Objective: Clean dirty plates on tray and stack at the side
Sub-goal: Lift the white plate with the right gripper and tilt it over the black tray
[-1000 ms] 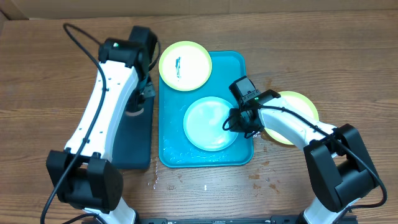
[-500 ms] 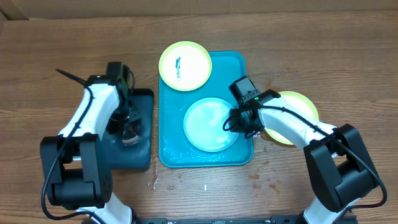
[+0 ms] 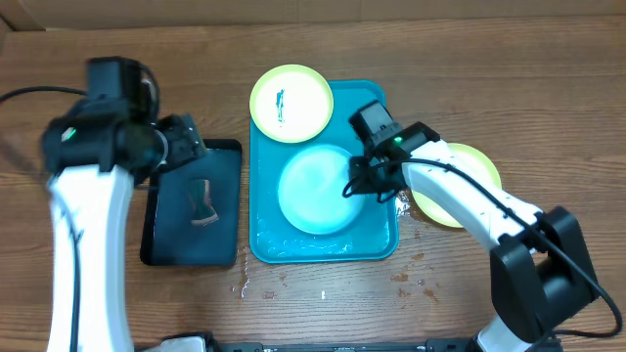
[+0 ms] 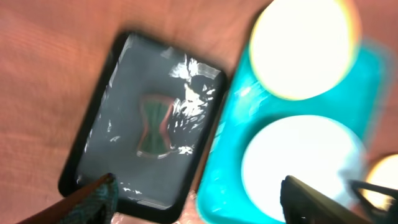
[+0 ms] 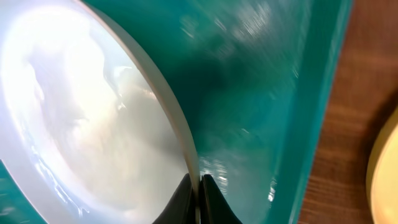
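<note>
The light blue plate is held up above the turquoise tray, and my right gripper is shut on its right rim. In the right wrist view the fingertips pinch that rim, with the plate tilted up off the tray floor. A yellow-green plate with a dark teal smear sits over the tray's far left corner. Another yellow-green plate rests on the table to the right, partly under my right arm. My left gripper hangs open and empty above the black tray.
A green-and-brown sponge lies wet in the middle of the black tray, left of the turquoise tray. Water drops spot the wooden table near the front. A cardboard wall runs along the far edge.
My left gripper let go of the sponge on the black tray, opened, and rose up and to the left. My right gripper lifted the light blue plate up and slightly left above the tray.
</note>
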`<state>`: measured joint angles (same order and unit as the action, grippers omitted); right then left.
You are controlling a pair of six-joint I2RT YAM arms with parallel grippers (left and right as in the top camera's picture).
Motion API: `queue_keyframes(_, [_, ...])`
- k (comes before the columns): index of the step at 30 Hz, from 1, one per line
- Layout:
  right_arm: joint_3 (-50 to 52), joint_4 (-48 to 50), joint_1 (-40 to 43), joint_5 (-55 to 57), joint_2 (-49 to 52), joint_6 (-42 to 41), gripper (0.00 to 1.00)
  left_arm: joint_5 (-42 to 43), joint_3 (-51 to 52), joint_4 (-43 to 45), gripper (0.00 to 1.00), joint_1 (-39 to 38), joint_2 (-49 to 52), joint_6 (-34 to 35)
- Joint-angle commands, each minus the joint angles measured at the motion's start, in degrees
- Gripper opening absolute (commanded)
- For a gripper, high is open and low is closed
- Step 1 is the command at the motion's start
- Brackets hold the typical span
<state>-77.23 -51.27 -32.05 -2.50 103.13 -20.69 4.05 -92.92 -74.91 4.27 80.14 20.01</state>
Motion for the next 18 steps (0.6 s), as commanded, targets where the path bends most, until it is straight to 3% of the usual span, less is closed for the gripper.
queue_keyframes(1, [-6.78,0.85,-4.42,1.53,-3.69,4.28,0.04,3.52,-4.9,-1.62,0.9,0.24,-6.51,-0.76])
queue_keyframes(4, [-9.75,4.5,-8.68,5.38,-3.69,4.68,0.04,5.38,-7.17,-1.97,1.0,0.24,-12.0,-0.74])
queue_keyframes(12, [-10.27,22.43,-21.4,15.54,-1.16,4.66,0.04,9.51,-7.48,-1.55,1.0,0.24,-23.37,-0.72])
queue_keyframes(18, [-10.27,27.3,-27.63,26.01,2.58,4.68,0.04,9.62,-7.48,-3.15,1.0,0.24,-26.23,-0.74])
